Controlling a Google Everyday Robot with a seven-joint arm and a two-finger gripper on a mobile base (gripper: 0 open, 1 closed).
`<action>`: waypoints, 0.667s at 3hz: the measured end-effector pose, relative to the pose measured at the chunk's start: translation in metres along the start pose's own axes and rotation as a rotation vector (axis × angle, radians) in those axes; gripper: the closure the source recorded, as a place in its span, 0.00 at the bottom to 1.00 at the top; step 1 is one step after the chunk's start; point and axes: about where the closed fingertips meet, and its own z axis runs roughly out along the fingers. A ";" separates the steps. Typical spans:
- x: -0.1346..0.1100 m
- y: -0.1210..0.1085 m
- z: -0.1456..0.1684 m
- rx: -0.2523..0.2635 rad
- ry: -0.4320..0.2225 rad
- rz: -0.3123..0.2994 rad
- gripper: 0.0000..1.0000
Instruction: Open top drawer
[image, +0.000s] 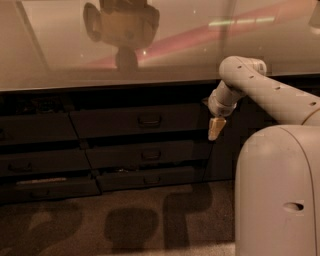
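The top drawer (110, 122) is the widest and tallest dark front in the centre column of the cabinet, directly below the glossy countertop (175, 50). Its front sits in line with the neighbouring fronts, so the drawer is closed and its interior is hidden. A small dark pull handle (149, 120) is fixed at the centre of the front. Two shallower fronts lie below it: the middle drawer (115, 156) and the bottom drawer (170, 176), each with a similar centre handle and each with its interior out of sight. A second column of narrower drawers (35, 129) stands to the left. The lowest of these shows a pale strip (34, 181) along its upper edge; whether this is contents or a reflection cannot be determined. The white arm (270, 92) enters from the right side and bends downward in front of the cabinet. The gripper (214, 131) hangs from it, pointing down, at the right end of the top drawer front, level with its lower edge and well apart from the pull handle. Whether the gripper is open or closed cannot be determined from this view, and it is not on the handle. The robot body (277, 195) fills the lower right, standing on the patterned floor (100, 225).
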 end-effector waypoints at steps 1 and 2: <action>0.000 0.000 0.000 0.000 0.000 0.000 0.42; 0.000 0.000 0.000 0.000 0.000 0.000 0.65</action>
